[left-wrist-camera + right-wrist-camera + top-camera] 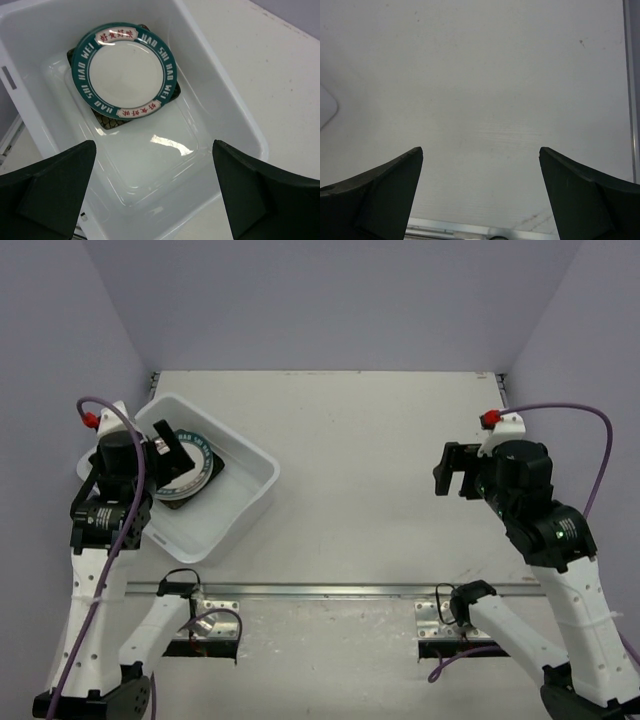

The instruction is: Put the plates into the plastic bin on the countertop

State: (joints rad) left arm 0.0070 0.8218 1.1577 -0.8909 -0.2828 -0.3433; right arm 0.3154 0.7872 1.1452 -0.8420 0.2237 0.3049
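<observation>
One end effector [154, 148], left, above plastic bin [225, 107]

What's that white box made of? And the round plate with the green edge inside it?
The bin looks like glossy plastic: milky, slightly see-through, with rounded moulded corners and a bright shine on its floor. The round plate looks like glazed ceramic or maybe melamine: smooth, shiny, printed lettering. The pictures cannot settle which.
</observation>
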